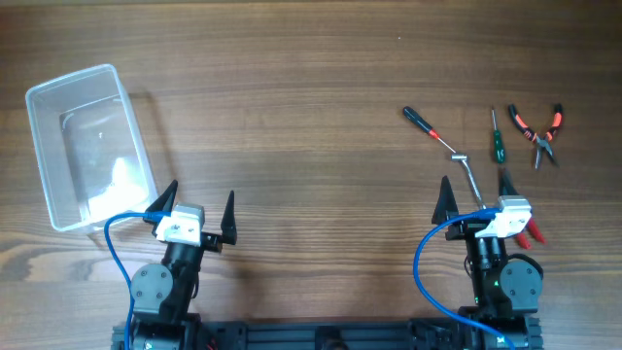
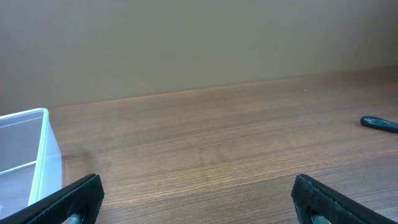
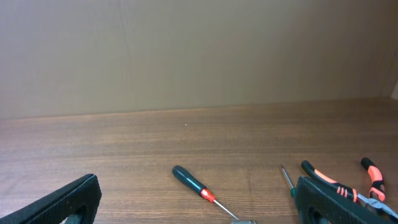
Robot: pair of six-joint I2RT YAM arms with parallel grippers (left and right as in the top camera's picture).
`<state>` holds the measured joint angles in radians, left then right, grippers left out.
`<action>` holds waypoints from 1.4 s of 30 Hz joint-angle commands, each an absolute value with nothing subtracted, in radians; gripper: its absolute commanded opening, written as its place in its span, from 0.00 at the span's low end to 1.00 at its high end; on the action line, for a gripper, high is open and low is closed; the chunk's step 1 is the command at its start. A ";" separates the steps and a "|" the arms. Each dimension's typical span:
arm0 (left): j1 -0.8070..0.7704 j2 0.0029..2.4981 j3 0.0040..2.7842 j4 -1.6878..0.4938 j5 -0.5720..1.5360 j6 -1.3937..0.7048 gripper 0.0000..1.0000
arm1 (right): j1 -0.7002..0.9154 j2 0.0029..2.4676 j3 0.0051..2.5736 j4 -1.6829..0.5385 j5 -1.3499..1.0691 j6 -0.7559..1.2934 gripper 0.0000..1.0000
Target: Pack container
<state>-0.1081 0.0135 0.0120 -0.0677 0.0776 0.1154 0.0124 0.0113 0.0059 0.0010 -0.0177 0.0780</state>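
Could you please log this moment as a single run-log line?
packing: not started | container: empty, left side | dark-handled screwdriver, green screwdriver, pliers: unpacked, right side | left claw: open, empty | right claw: open, empty

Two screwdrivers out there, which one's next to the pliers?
The green-handled screwdriver, lying just left of the pliers. The other screwdriver, dark handle with a red collar, lies angled farther left.

Workshop-like test bench: wood table (image 1: 311, 68), pliers (image 1: 537, 132), two screwdrivers (image 1: 497, 146), bare wall (image 2: 186, 43).
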 commanded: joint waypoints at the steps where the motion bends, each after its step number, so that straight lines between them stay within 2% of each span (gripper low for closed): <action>1: -0.100 0.009 0.006 -0.068 0.100 0.123 1.00 | 0.015 0.005 0.006 0.006 -0.004 0.072 1.00; 36: -0.100 0.009 0.006 -0.068 0.097 0.117 1.00 | 0.016 0.005 0.006 0.007 -0.008 0.082 1.00; 38: -0.100 0.009 0.006 -0.068 0.097 0.055 1.00 | 0.015 0.005 0.006 0.003 -0.023 0.110 1.00; 42: -0.100 0.009 0.006 -0.067 0.097 -0.198 1.00 | 0.015 0.022 0.006 0.003 -0.027 0.293 1.00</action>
<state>-0.1081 0.0135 0.0120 -0.0673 0.0776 0.0238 0.0124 0.0116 0.0059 0.0010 -0.0185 0.1440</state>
